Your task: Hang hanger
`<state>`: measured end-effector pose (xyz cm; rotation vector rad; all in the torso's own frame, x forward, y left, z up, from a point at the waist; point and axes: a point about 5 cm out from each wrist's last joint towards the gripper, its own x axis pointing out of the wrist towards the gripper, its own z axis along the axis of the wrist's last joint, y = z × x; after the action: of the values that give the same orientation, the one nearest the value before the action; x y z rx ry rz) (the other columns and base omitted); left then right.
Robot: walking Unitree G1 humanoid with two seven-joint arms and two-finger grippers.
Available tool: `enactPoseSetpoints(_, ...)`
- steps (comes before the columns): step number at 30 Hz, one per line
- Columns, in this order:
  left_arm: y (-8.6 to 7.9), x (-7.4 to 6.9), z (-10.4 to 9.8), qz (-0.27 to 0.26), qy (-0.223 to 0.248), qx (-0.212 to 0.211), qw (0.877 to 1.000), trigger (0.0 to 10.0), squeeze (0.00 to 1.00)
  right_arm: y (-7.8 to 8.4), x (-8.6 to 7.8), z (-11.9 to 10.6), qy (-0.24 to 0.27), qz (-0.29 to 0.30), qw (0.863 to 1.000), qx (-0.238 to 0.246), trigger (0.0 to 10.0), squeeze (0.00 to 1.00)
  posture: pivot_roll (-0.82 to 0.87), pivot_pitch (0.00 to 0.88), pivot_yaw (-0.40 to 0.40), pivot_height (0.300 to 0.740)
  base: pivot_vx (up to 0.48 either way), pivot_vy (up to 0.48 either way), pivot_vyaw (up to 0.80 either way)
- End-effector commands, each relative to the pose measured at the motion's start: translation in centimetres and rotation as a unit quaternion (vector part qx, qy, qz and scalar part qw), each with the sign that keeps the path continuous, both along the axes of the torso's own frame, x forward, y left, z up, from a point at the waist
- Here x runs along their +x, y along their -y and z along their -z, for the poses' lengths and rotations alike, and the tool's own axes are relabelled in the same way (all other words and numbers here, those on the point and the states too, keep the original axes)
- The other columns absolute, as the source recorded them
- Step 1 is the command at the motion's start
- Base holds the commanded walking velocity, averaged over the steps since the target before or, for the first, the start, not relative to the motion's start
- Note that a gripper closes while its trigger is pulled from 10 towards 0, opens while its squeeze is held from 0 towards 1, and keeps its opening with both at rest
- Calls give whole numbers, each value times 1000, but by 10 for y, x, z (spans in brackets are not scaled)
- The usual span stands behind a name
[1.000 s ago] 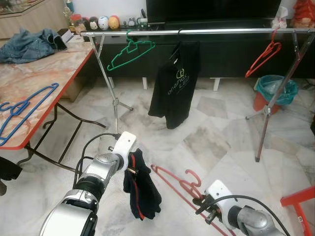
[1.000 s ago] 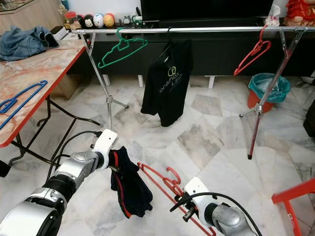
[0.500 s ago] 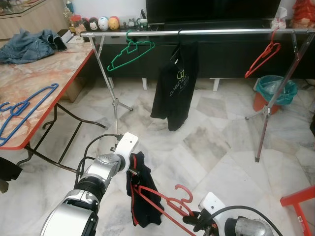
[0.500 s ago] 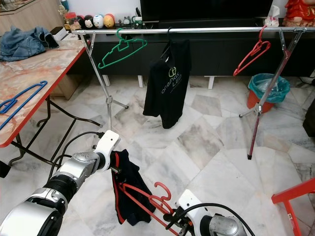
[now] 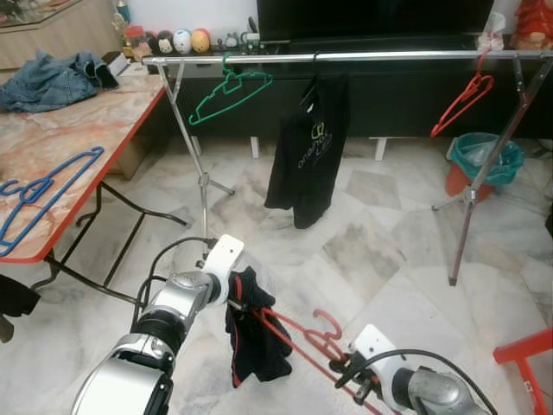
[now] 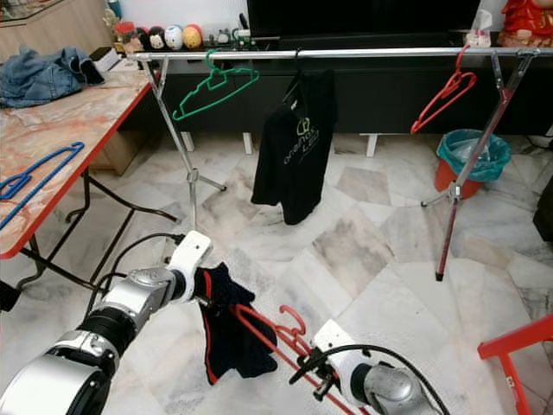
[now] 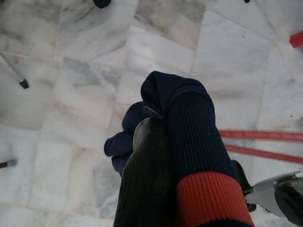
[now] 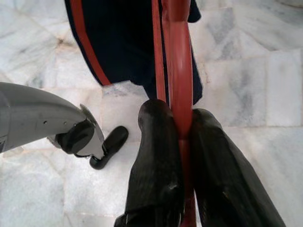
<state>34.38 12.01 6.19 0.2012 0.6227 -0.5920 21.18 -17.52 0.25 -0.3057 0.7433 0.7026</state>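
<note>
Rail (image 5: 363, 57): well beyond both claws, across the room; carries green hanger (image 5: 226, 89), black shirt (image 5: 311, 147), second red hanger (image 5: 465, 95)
Garment (image 5: 251, 337): dark, red-trimmed; pinched in left claw (image 5: 233, 298), drooping below it
Hanger (image 6: 275, 333): red; clamped by its bar in right claw (image 8: 177, 130), one end reaching into the garment beside left claw
Progress: early, by my judgement; hanger apparently being threaded into garment; carrying to rail and hooking on remain
</note>
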Motion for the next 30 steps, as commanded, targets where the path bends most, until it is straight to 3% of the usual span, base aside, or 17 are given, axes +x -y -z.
enactPoseSetpoints(1, 1, 1, -4, 16, 3, 7, 1000, 10000, 0, 0, 5, -1, 12, 7, 1000, -2, 10000, 0, -14, 0, 97, 740, 0, 0, 0)
enactPoseSetpoints(12, 7, -3, -2, 39, -14, 4, 999, 10000, 0, -13, -1, 0, -2, -26, 999, 34, 10000, 0, -14, 5, 98, 740, 0, 0, 0)
enactPoseSetpoints(22, 7, -4, -1, 39, -19, 3, 999, 10000, 0, -12, -2, 1, -3, -25, 999, 31, 10000, 0, -14, 25, 100, 740, 0, 0, 0)
enactPoseSetpoints(30, 13, -12, -5, 92, -45, -4, 995, 10000, 0, -12, 5, 1, 5, -16, 999, 29, 10000, 0, 1, 29, 97, 740, 0, 0, 0)
